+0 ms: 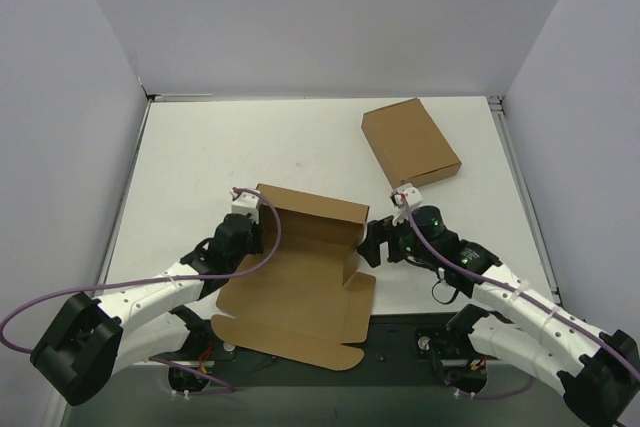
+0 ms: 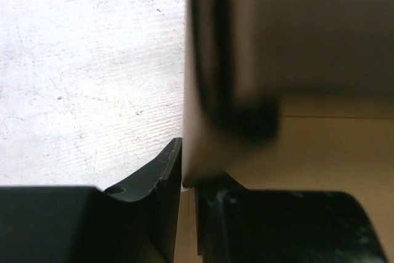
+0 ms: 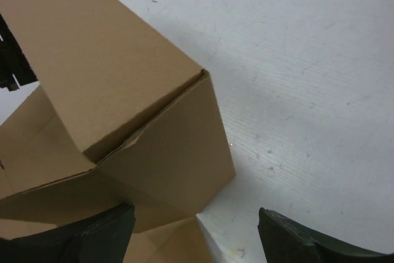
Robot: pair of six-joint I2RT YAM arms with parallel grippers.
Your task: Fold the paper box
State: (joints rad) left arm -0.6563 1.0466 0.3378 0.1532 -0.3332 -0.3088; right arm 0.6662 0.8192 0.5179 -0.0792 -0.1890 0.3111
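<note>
The paper box is a brown die-cut sheet at the near middle of the table, with its back wall and side flaps raised and its front panel lying flat. My left gripper is at the box's left raised wall. In the left wrist view the gripper is shut on that thin cardboard wall. My right gripper is at the box's right corner. In the right wrist view it is open, with the folded side flap between and just beyond its fingers, untouched.
A compact closed brown carton lies at the back right of the white table. Grey walls surround the table on three sides. The box's front panel overhangs the dark near edge between the arm bases.
</note>
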